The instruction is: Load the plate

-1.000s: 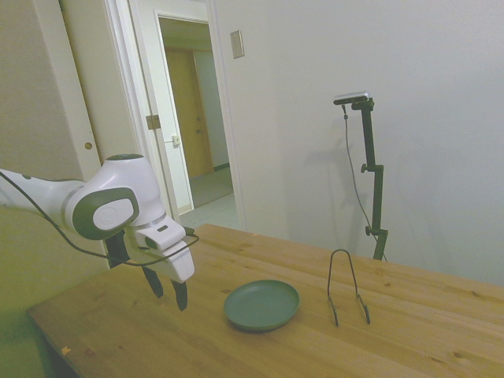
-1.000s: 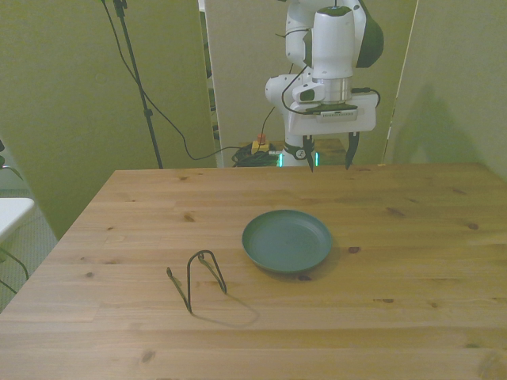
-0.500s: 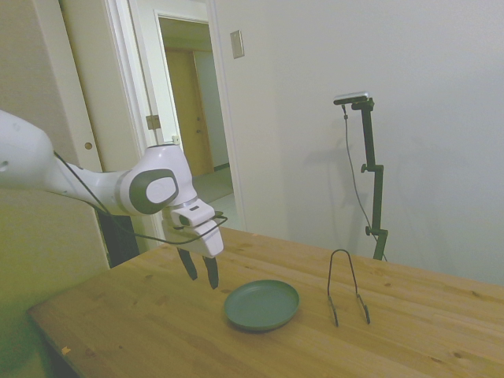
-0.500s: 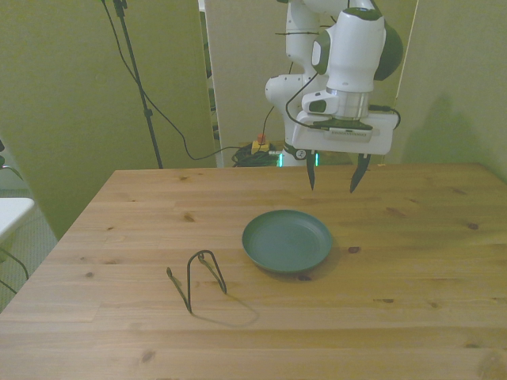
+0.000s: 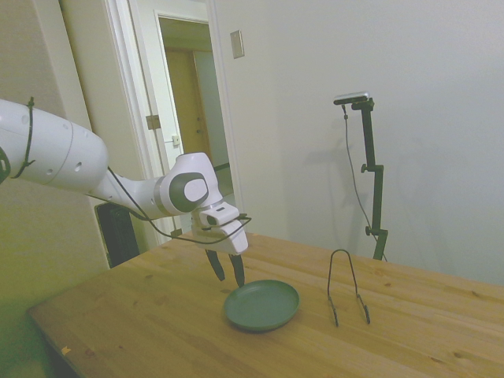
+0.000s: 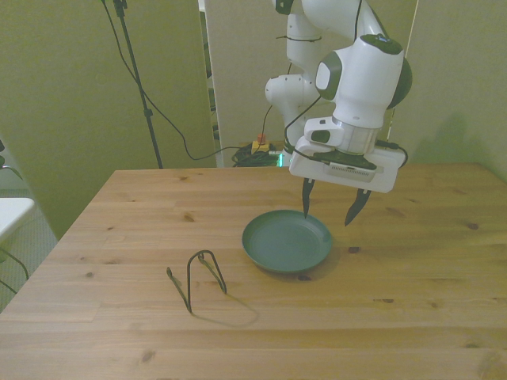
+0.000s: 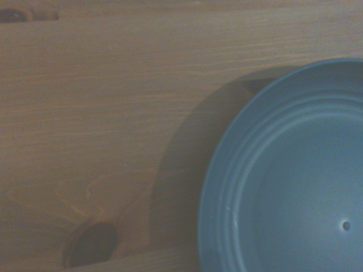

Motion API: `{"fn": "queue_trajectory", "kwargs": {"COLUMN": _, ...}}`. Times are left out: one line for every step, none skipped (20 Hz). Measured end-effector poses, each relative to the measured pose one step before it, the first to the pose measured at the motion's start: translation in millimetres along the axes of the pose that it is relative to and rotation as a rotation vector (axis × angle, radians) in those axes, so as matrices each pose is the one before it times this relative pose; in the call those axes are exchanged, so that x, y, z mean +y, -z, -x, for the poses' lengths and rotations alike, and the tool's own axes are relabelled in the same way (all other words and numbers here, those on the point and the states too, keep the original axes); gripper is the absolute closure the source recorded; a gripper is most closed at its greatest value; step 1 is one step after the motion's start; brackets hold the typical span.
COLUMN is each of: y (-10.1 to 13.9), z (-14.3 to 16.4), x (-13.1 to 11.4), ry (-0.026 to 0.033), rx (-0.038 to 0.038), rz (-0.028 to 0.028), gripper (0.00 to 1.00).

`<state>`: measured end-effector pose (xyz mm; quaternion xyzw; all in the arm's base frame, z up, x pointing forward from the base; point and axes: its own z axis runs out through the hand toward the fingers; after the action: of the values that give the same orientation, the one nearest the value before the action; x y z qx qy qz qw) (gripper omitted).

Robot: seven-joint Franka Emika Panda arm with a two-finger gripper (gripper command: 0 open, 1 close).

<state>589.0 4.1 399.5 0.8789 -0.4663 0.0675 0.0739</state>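
Wrist view cuts off most of the plate (image 7: 283,187), pincer (image 6: 329,212) spread above its rim, wire stand (image 6: 198,277) apart.

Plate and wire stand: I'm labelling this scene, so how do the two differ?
The plate is a round, solid dark green dish lying flat; the wire stand is a thin black bent loop rising upright. The plate lies below the end effector; the stand sits apart from it. Both rest on the wooden table.

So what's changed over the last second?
The gripper has swung forward over the table to just above the plate's far rim on the front view's right. Its jaws are open and empty as before. Plate and wire stand haven't moved.
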Motion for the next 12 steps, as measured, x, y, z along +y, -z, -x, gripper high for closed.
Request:
{"fn": "queue_trajectory", "kwargs": {"y": -5.21, "z": 1.68, "x": -2.10, "ry": 0.00369, "rx": 0.00250, "rz": 0.00788, "gripper": 0.00}}
{"fn": "queue_trajectory", "kwargs": {"y": -4.53, "z": 2.07, "x": -2.23, "ry": 0.00303, "rx": 0.00025, "rz": 0.00508, "gripper": 0.00}}
{"fn": "queue_trajectory", "kwargs": {"y": -3.04, "z": 2.60, "x": -2.22, "ry": 0.00314, "rx": -0.00095, "rz": 0.00296, "gripper": 0.00}}
{"fn": "queue_trajectory", "kwargs": {"y": -2.30, "z": 2.72, "x": -2.15, "ry": 0.00305, "rx": -0.00080, "rz": 0.00239, "gripper": 0.00}}
{"fn": "queue_trajectory", "kwargs": {"y": -0.25, "z": 1.83, "x": -1.21, "ry": 0.00331, "rx": 0.00021, "rz": 0.00001, "gripper": 0.00}}
{"fn": "queue_trajectory", "kwargs": {"y": 0.85, "z": 1.74, "x": -1.09, "ry": 0.00348, "rx": 0.00075, "rz": -0.00121, "gripper": 0.00}}
{"fn": "queue_trajectory", "kwargs": {"y": 1.57, "z": 1.41, "x": -0.50, "ry": 0.00398, "rx": 0.00063, "rz": -0.00159, "gripper": 0.00}}
{"fn": "queue_trajectory", "kwargs": {"y": 5.18, "z": 3.01, "x": 0.52, "ry": 0.00467, "rx": 0.00251, "rz": -0.00349, "gripper": 0.00}}
{"fn": "queue_trajectory", "kwargs": {"y": -0.02, "z": -0.01, "x": 0.01, "ry": -0.00004, "rx": -0.00002, "rz": 0.00004, "gripper": 0.00}}
{"fn": "queue_trajectory", "kwargs": {"y": -0.12, "z": -0.10, "x": 0.12, "ry": -0.00112, "rx": -0.00010, "rz": 0.00029, "gripper": 0.00}}
{"fn": "queue_trajectory", "kwargs": {"y": -0.61, "z": -0.09, "x": 0.22, "ry": -0.00121, "rx": -0.00077, "rz": 0.00210, "gripper": 0.00}}
{"fn": "queue_trajectory", "kwargs": {"y": -1.74, "z": -0.29, "x": 0.29, "ry": -0.00135, "rx": -0.00074, "rz": 0.00479, "gripper": 0.00}}
